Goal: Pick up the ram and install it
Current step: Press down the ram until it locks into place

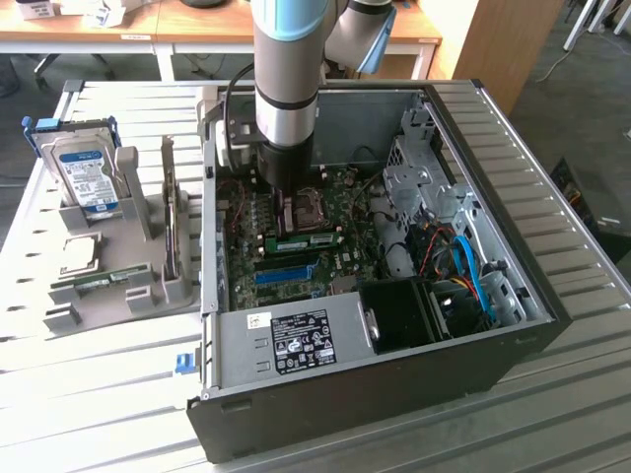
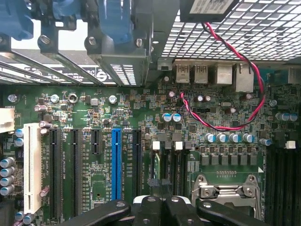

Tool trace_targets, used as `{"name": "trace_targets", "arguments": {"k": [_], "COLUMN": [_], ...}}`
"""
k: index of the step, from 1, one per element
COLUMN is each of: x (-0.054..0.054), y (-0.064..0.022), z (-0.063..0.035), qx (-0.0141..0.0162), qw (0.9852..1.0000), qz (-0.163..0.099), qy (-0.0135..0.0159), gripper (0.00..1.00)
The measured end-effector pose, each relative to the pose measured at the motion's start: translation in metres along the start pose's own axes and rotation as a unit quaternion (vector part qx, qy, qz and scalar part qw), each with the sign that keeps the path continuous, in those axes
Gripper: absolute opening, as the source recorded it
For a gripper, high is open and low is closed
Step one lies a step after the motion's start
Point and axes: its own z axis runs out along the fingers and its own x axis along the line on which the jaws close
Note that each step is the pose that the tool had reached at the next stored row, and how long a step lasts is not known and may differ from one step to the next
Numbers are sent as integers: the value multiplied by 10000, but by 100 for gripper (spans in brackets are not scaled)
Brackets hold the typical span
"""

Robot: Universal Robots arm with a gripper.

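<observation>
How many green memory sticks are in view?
2. The ram is inside the case beneath the gripper; the twin green stick lies in the grey holder outside it. The arm may hide others.

Open computer case (image 1: 394, 394) lies on slatted table (image 1: 552, 414). Motherboard (image 1: 296, 246) sits inside it, drive cage (image 1: 424, 182) on the exterior view's right. Arm (image 1: 286, 89) descends into case above ram (image 1: 304, 240). Parts tray (image 1: 118, 266) with hard drive (image 1: 87, 175) stands left of case.

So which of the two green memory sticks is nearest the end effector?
The green stick inside the computer case, right by the end effector. The other stick lies outside in the grey holder at the exterior view's left.
</observation>
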Motion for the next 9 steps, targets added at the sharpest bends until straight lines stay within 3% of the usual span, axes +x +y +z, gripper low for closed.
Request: {"name": "trace_targets", "arguments": {"k": [9], "x": [1], "y": [1], "z": [10], "qx": [-1], "qw": [10000], "qz": [1], "qy": [0], "gripper": [11]}}
